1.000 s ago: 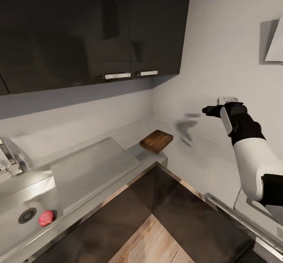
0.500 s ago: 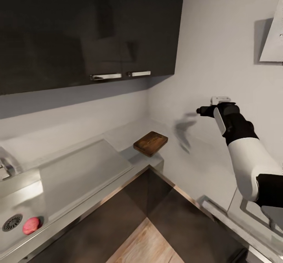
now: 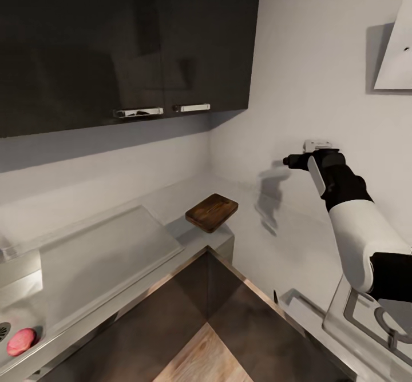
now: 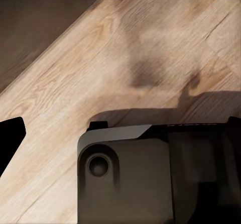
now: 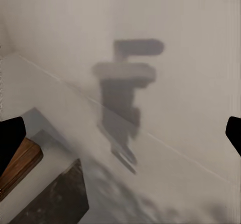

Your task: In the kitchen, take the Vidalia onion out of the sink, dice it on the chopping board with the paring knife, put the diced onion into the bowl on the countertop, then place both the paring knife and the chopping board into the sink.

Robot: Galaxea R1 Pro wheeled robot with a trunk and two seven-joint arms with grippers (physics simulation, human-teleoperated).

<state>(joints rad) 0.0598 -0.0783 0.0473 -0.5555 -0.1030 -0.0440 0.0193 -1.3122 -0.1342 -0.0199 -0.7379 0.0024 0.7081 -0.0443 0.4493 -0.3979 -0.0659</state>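
The pinkish-red Vidalia onion (image 3: 21, 341) lies in the sink basin at the head view's lower left edge. The sink's flat steel drainboard (image 3: 100, 253) stretches to its right. The dark brown chopping board (image 3: 212, 211) rests on the grey countertop (image 3: 171, 196) near the corner; one of its corners shows in the right wrist view (image 5: 17, 166). My right gripper (image 3: 290, 161) is raised close to the white side wall, well right of the board, and is open and empty (image 5: 120, 133). My left gripper (image 4: 120, 133) hangs open over the wooden floor. The paring knife and the bowl are out of view.
Dark glossy wall cabinets (image 3: 126, 44) hang above the countertop. A white range hood (image 3: 395, 56) and a hob (image 3: 372, 313) are at the right. Dark base cabinets meet in the corner around a wedge of wooden floor (image 3: 206, 359). My gripper's shadow (image 5: 123, 108) falls on the wall.
The head camera has turned to the right, so sink, onion and board sit further left in the picture and the tap has left it. The right arm keeps its raised pose.
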